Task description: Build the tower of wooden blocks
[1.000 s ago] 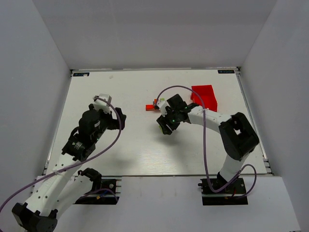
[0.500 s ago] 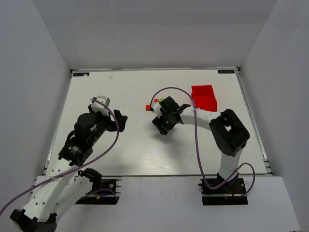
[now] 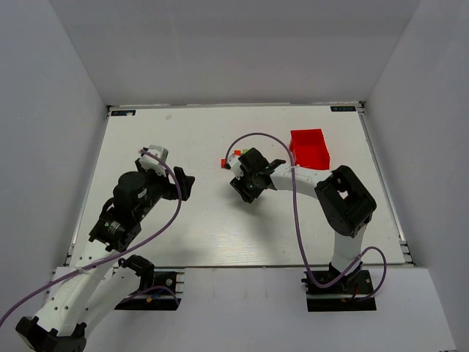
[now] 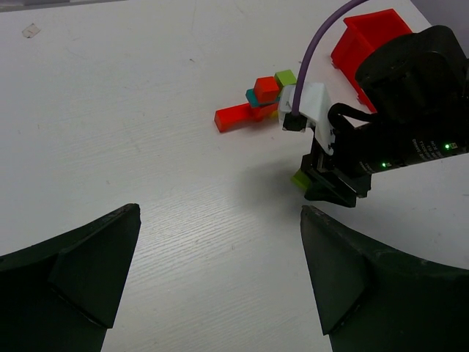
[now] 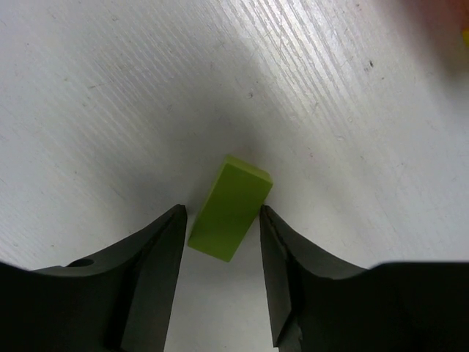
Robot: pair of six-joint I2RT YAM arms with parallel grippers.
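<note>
Right gripper [image 5: 221,210] is down at the counter [image 3: 190,136], jaws at a narrow-ish spread straddling a lime green bar [image 5: 234,196]. The bar lies flat and slightly skewed between the fingers. A thin sliver of counter shows on each side, so it is not clamped.

Left gripper [image 4: 220,213] is spread wide and empty, hovering over bare counter well left of the blocks.

The wood block tower [image 4: 262,99] sits mid-counter toward the far side, just beyond the right gripper. It is a low cluster: a red bar [image 4: 234,116] flat at the left, a teal block and a red-orange cube [image 4: 266,88] on top, and a lime cube [image 4: 286,77] at the right end. A bit of yellow is under there, hard to make out.

The red plastic bin [image 3: 309,147] is to the right of the cluster, apart from it. A purple cable [image 3: 253,136] loops over the right arm.
</note>
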